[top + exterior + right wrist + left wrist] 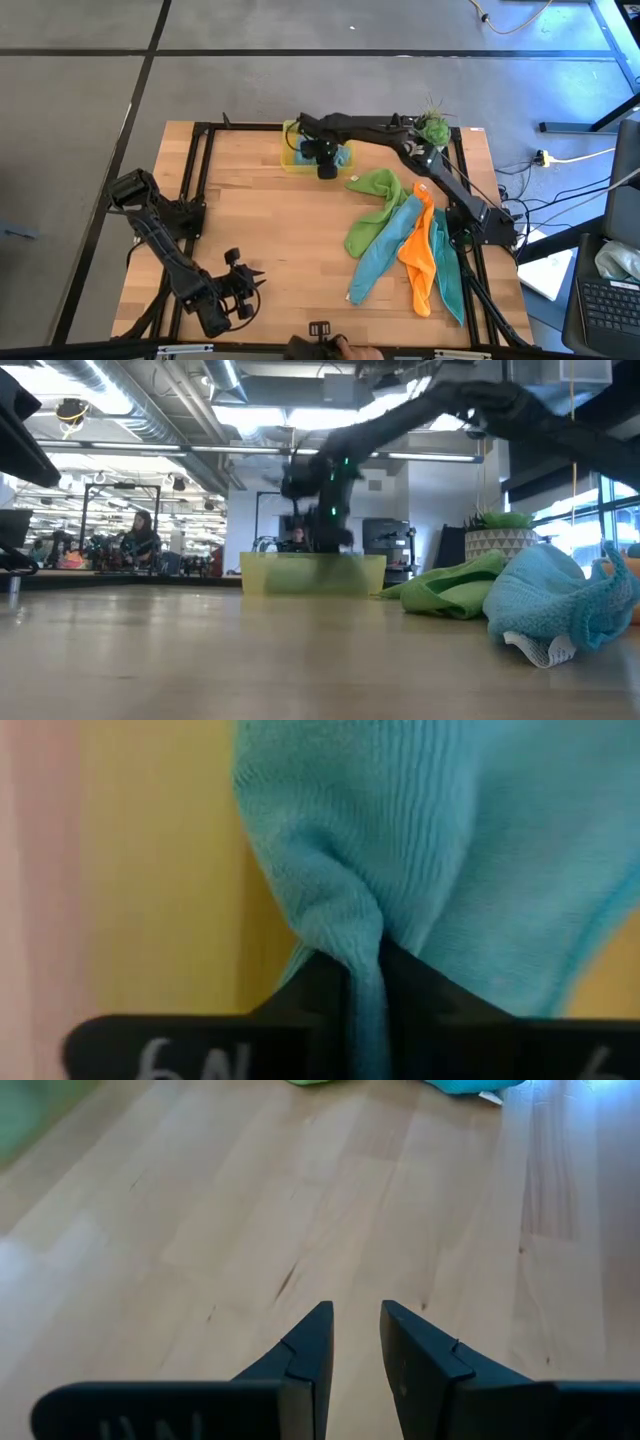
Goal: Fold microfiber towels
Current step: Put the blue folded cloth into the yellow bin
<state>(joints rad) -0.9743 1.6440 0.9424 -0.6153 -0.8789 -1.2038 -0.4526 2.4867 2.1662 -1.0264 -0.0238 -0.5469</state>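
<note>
A teal microfiber towel is inside the yellow tray at the table's far middle. My right gripper reaches down into the tray and is shut on the towel. Right of centre, a lime green towel, a teal one, an orange one and another teal one lie crumpled and overlapping on the wood. My left gripper hovers open over bare table near the front left, with nothing between its fingers. My right gripper pinches a raised fold of the teal towel between its two fingers, which come from above and point down. The rest of the cloth spreads out beyond the fingertips over the tray's yellow floor.
A potted plant stands at the far right corner. A black frame runs along the table's edges. In the low view the green towel and a teal towel bulk up on the right, with bare wood to the left.
</note>
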